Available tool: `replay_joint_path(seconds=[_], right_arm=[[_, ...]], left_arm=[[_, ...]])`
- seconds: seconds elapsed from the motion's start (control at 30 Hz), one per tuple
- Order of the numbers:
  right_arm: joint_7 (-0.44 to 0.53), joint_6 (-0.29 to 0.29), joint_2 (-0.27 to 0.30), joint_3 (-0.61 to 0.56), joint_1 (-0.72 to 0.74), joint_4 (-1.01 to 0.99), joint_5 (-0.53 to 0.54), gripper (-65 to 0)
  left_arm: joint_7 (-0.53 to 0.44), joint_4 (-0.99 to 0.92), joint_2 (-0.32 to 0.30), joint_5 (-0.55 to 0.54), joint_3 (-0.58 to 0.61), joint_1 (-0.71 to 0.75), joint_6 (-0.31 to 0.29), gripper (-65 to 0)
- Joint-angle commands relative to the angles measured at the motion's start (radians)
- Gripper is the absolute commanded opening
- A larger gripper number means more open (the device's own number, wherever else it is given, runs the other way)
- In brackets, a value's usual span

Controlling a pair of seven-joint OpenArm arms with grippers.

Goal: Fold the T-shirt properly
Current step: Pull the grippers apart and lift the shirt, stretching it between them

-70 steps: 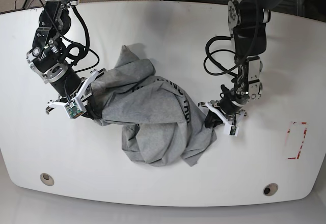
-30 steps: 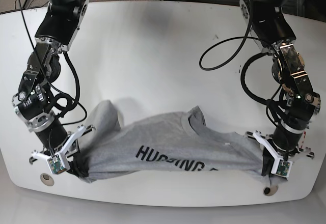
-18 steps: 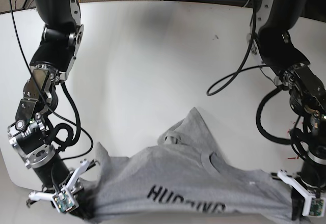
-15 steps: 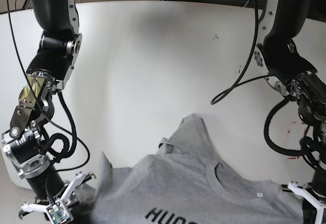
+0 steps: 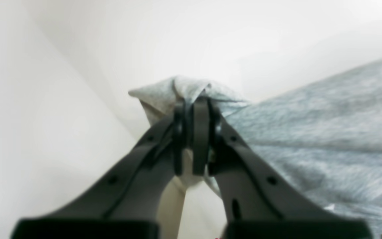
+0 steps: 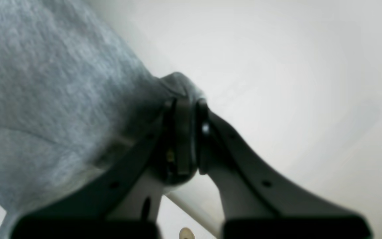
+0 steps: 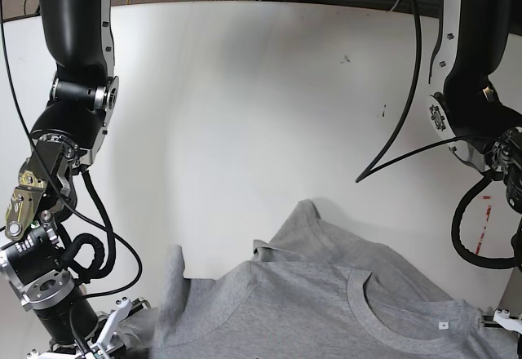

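Over the preceding two seconds or so the T-shirt [image 7: 326,294] had gone from a crumpled heap at the middle of the table [image 7: 245,90] to a spread sheet drawn toward the table's near edge, the collar facing up and the lettering, visible a moment earlier, carried below the base view's lower border. Both arms had travelled with it, so neither gripper appeared whole in the base view. In the left wrist view the left gripper [image 5: 194,109] stood with jaws together, clamped on a bunched fold of the grey cloth; in the right wrist view the right gripper [image 6: 186,109] was likewise pinched shut on a gathered corner. The garment lay partly on the table and hung taut between the two grips, one sleeve standing up beside the left arm. Judged from this, the shirt had been opened out and tensioned, which is the groundwork for folding; no fold had yet been made. No containers were present on or near the table.
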Motion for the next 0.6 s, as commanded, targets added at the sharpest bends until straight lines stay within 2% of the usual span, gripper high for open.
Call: replay_joint_path(seconds=[0.0,0.23,0.57], right_arm=[[0.015,-0.012,0.013,0.011,0.014,0.009,-0.013,-61.8],[0.015,-0.012,0.015,0.011,0.000,0.007,-0.016,-61.8],[0.017,-0.012,0.030,0.008,0.075,-0.043,-0.019,-61.7]], left_arm=[[-0.017,0.009,-0.010,0.010,-0.004,-0.015,0.002,-65.0],[-0.007,-0.012,-0.027,0.010,-0.036,-0.027,-0.038,-65.0],[-0.007,-0.081,-0.032,0.010,-0.038,-0.128,-0.038,-65.0]])
